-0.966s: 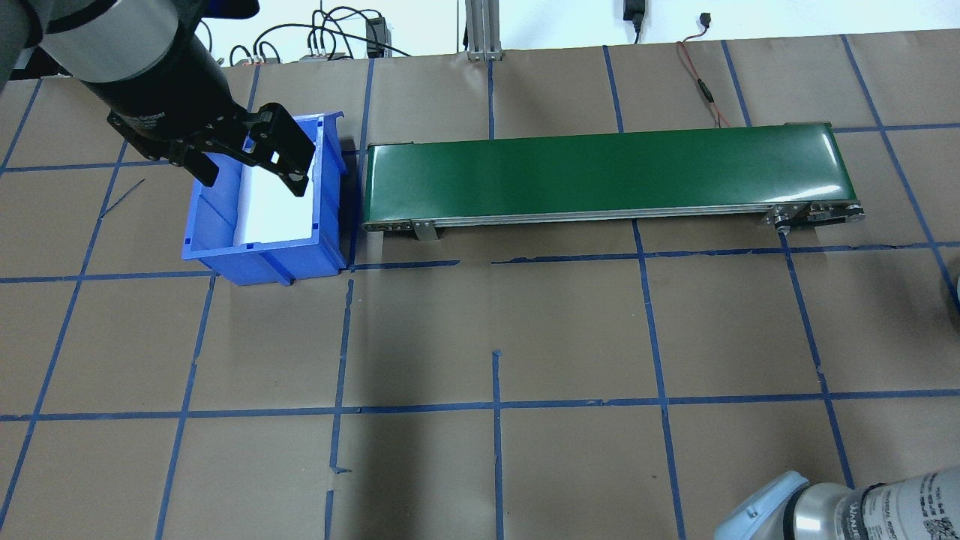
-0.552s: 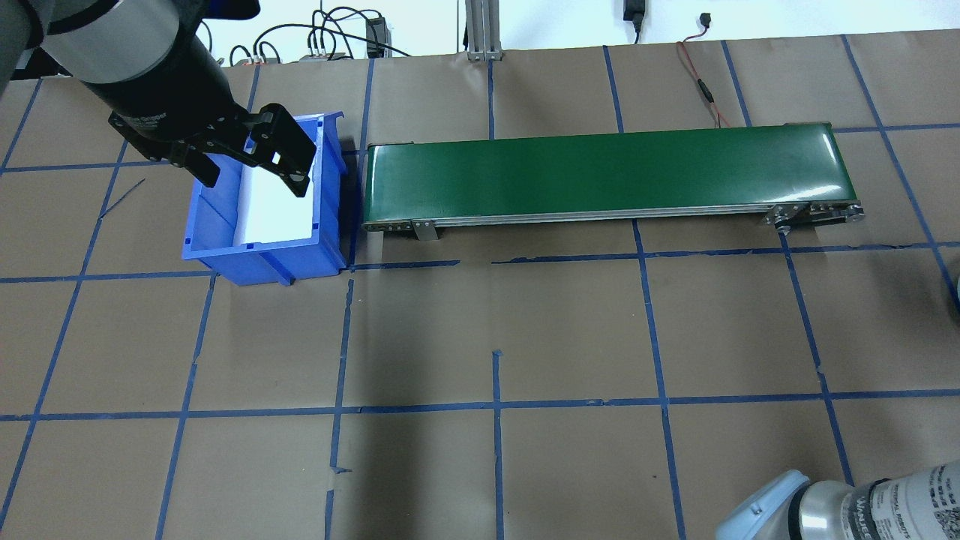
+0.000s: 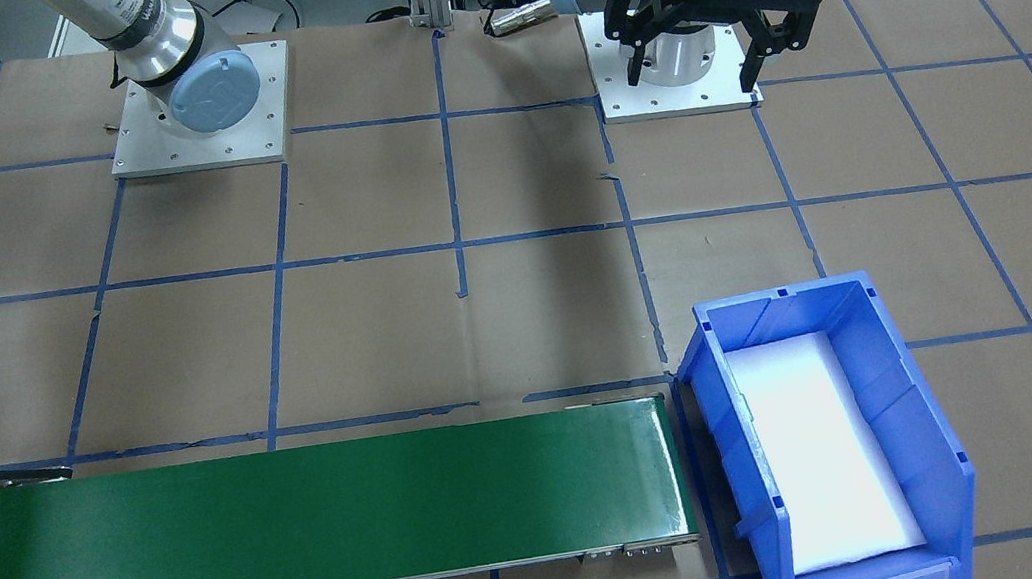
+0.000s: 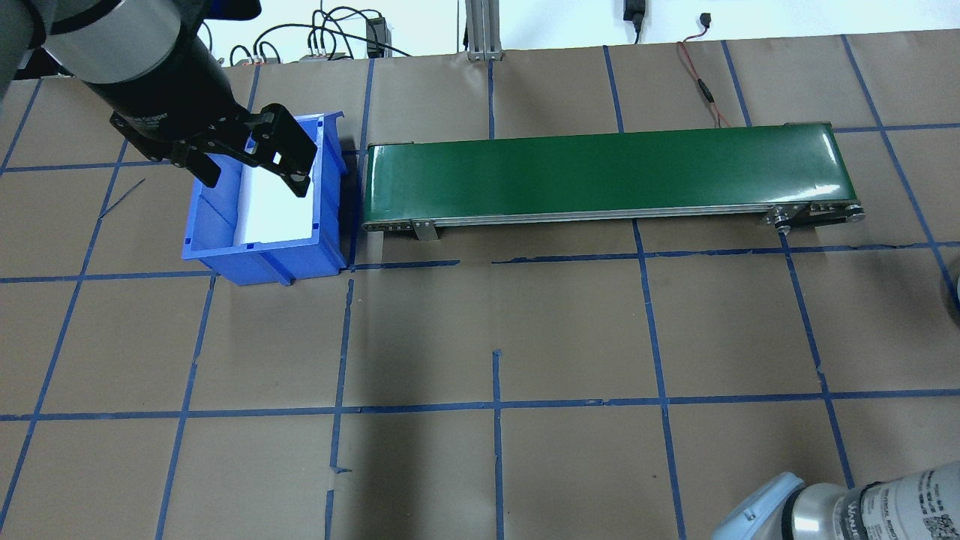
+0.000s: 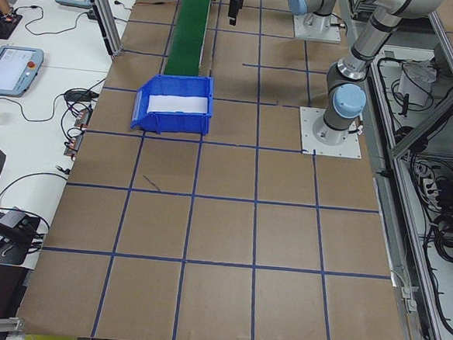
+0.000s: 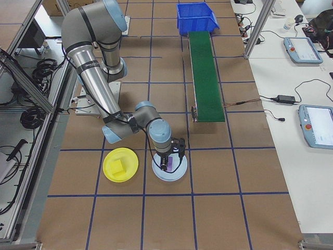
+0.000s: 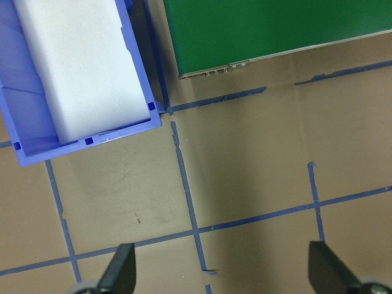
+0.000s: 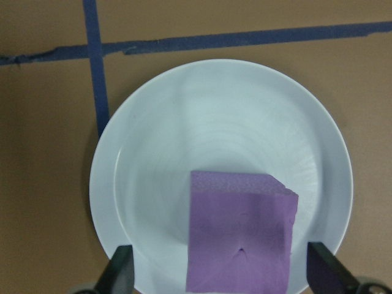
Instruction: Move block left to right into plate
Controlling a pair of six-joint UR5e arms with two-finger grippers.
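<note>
Right end effector (image 8: 217, 272) wide over purple block (image 8: 240, 242) in plate (image 8: 153, 153); lift straight up to avoid nudging it.

The left end effector (image 4: 251, 166) hangs spread over bare paper.

Desk (image 4: 570, 330): covered in brown paper, marked into squares by blue tape lines.
Conveyor (image 4: 607, 172): green belt, lies along the far side, one end just beside the bin.
Bin (image 3: 830, 437): blue, white foam inside.
Yellow plate (image 6: 120, 164): beside the pale plate.
Pale plate (image 8: 220, 171): sits on the paper.
Arm bases (image 3: 197, 102): two plates bolted down.
</note>
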